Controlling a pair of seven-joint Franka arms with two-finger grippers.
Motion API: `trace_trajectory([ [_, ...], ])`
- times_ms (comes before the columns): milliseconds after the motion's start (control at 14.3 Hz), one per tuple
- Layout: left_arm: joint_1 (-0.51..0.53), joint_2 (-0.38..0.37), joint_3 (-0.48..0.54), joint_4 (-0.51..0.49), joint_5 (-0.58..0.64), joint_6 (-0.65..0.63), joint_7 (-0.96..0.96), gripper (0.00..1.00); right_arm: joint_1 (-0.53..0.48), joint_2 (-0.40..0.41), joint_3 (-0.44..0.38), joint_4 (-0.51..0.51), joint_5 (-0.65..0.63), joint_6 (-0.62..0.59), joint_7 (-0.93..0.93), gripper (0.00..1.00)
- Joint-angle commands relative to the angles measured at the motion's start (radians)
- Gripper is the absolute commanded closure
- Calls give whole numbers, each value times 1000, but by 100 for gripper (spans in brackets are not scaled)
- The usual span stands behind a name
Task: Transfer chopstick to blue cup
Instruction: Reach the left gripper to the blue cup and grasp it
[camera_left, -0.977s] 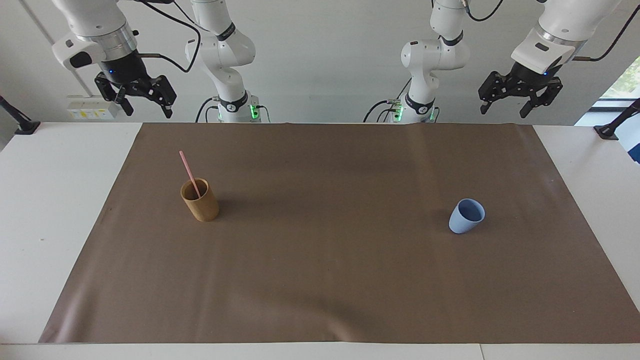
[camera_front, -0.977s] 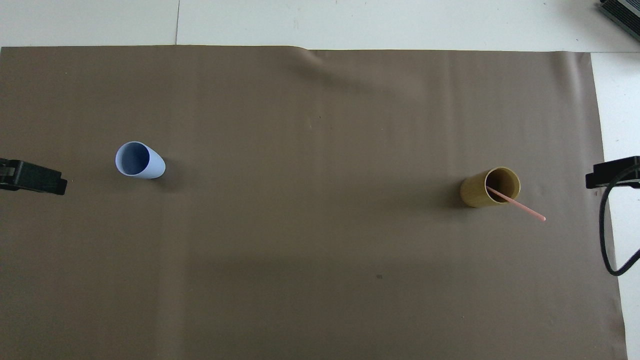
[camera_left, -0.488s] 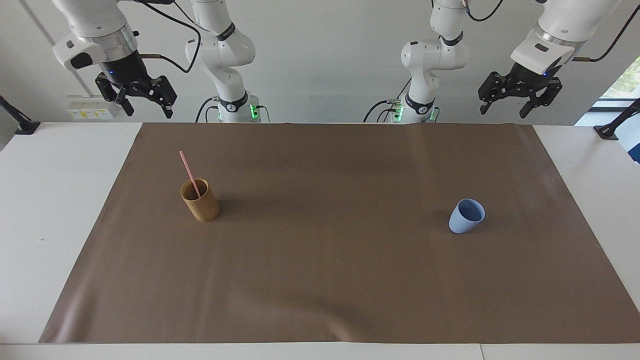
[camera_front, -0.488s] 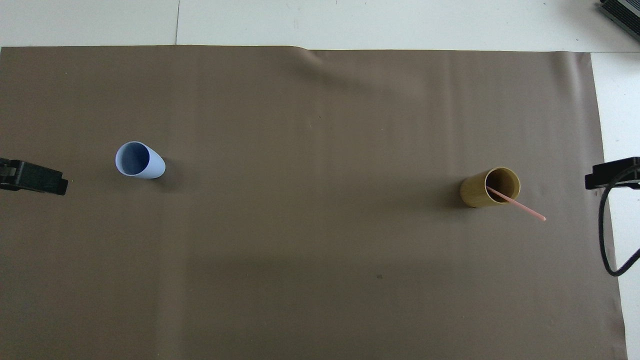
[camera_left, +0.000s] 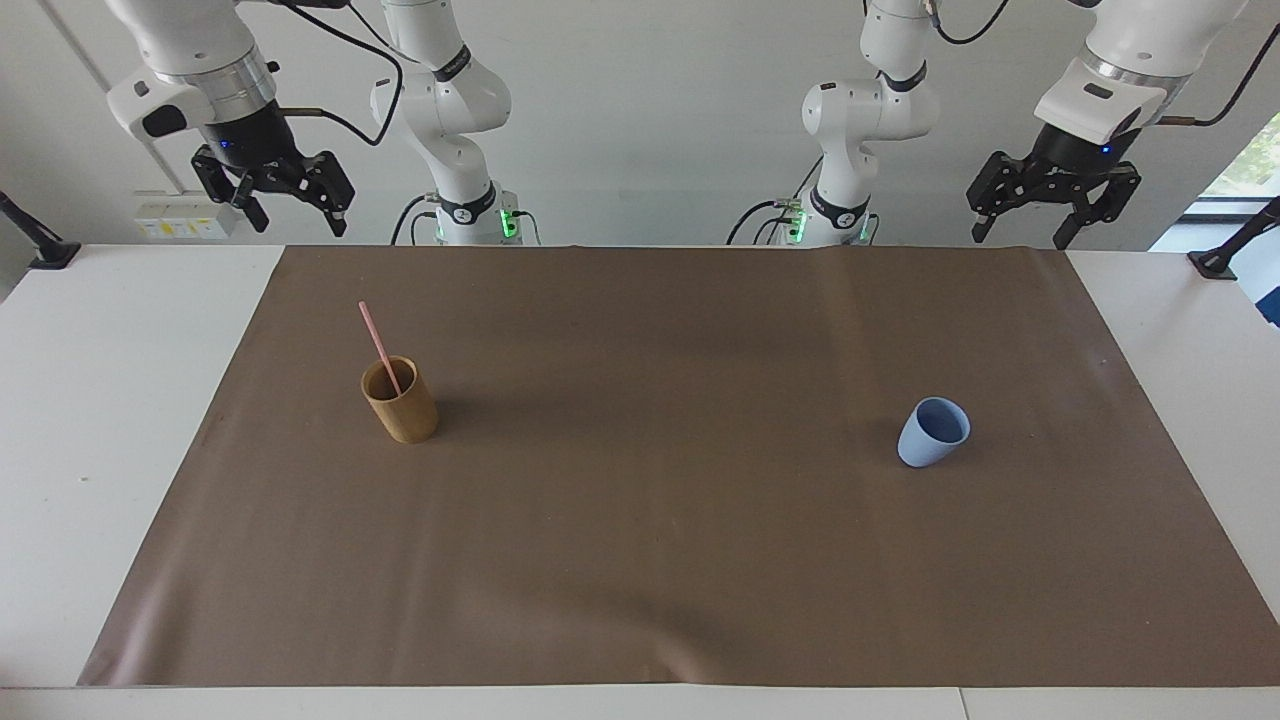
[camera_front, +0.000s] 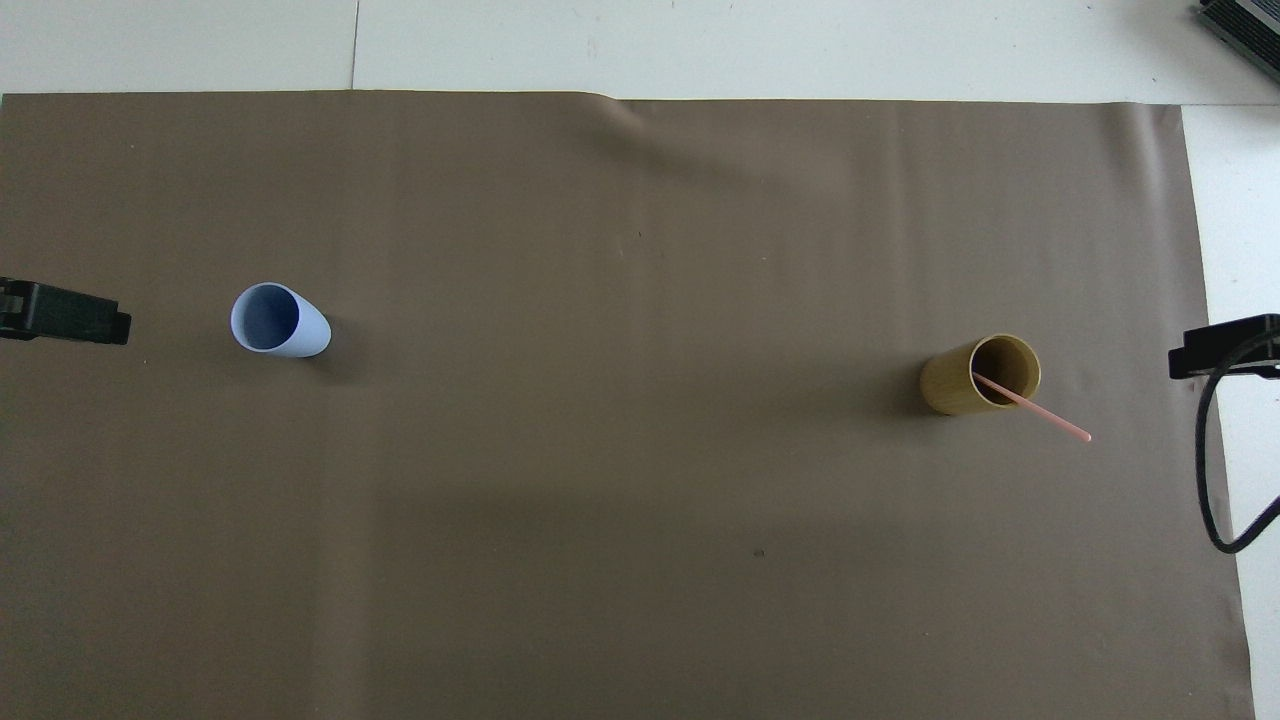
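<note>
A single pale pink chopstick (camera_left: 378, 345) (camera_front: 1040, 412) stands slanted in a tan bamboo-coloured cup (camera_left: 402, 405) (camera_front: 975, 375) toward the right arm's end of the table, its top leaning toward the robots. The blue cup (camera_left: 932, 432) (camera_front: 278, 320) stands upright with nothing in it toward the left arm's end. My right gripper (camera_left: 293, 215) hangs open and high over its own end of the table, holding nothing. My left gripper (camera_left: 1022, 232) hangs open and high at its own end, also holding nothing. Both are well away from the cups.
A brown mat (camera_left: 650, 550) covers most of the white table (camera_left: 100, 400), and both cups stand on it. A black cable (camera_front: 1210, 450) loops down at the right arm's end. Black clamp mounts (camera_left: 45, 250) sit at the table's corners nearest the robots.
The left gripper has shifted a little and turned while staying high. The right gripper has barely moved. The cups and the chopstick have not moved.
</note>
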Motion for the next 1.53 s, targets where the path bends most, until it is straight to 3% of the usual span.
trace_trajectory([
  [0, 15, 41, 4, -44, 0, 107, 27, 0, -2, -21, 5, -16, -6, -4, -2, 0],
  [349, 75, 158, 4, -92, -2, 278, 64, 0, -2, -21, 5, -16, -6, -4, -2, 0],
  [698, 94, 166, 4, -312, -3, 480, 64, 0, -2, -21, 5, -16, -6, -4, -2, 0],
  [977, 95, 238, 4, -346, -15, 547, 64, 0, -2, -21, 5, -16, -6, -4, -2, 0],
  [1465, 92, 245, 4, -469, -52, 720, 64, 3, -2, -21, 5, -16, -6, -4, -2, 0],
])
